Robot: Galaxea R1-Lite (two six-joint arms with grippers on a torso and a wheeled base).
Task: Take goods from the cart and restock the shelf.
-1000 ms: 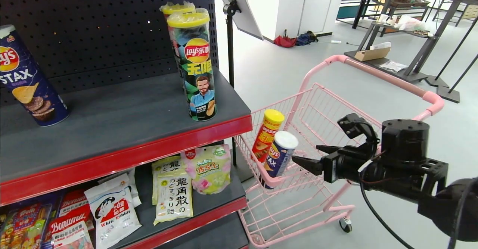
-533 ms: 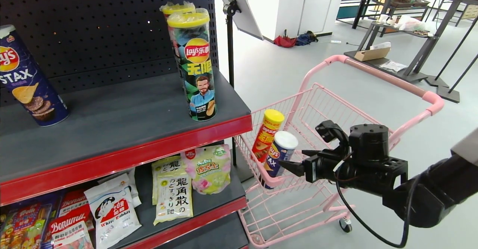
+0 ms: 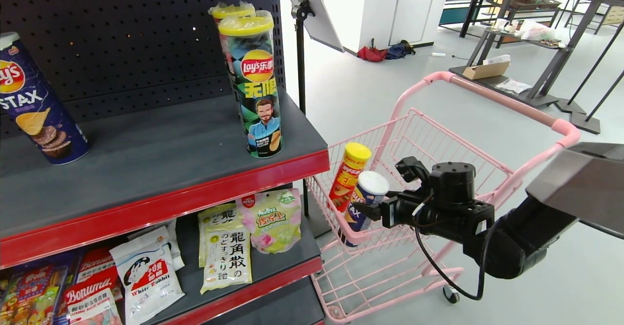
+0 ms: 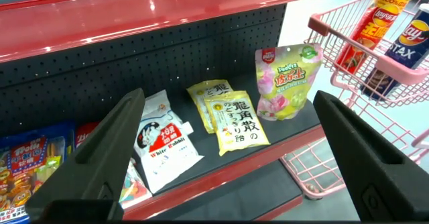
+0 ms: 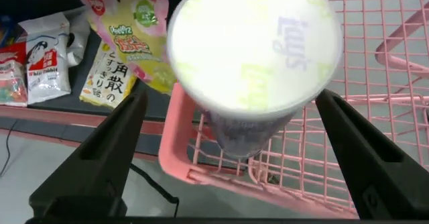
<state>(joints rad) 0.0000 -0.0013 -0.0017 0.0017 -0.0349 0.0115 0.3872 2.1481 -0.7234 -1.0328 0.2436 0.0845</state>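
A pink cart stands right of the shelf. In its near-left corner lean a blue chip can with a white lid and a red-yellow can with a yellow lid. My right gripper is open at the blue can's top. In the right wrist view its fingers stand on either side of the white lid. My left gripper is open and faces the lower shelf, holding nothing. The cart's cans lie beyond it.
The top shelf board holds a green can with a yellow lid, a second one behind it, and a blue can at far left, with bare board between. Snack bags fill the lower shelf. Tables stand far behind the cart.
My right arm has moved left and slightly forward, bringing its open gripper from beside the cart's middle up to the blue can's lid. The cans and shelf goods have not moved.
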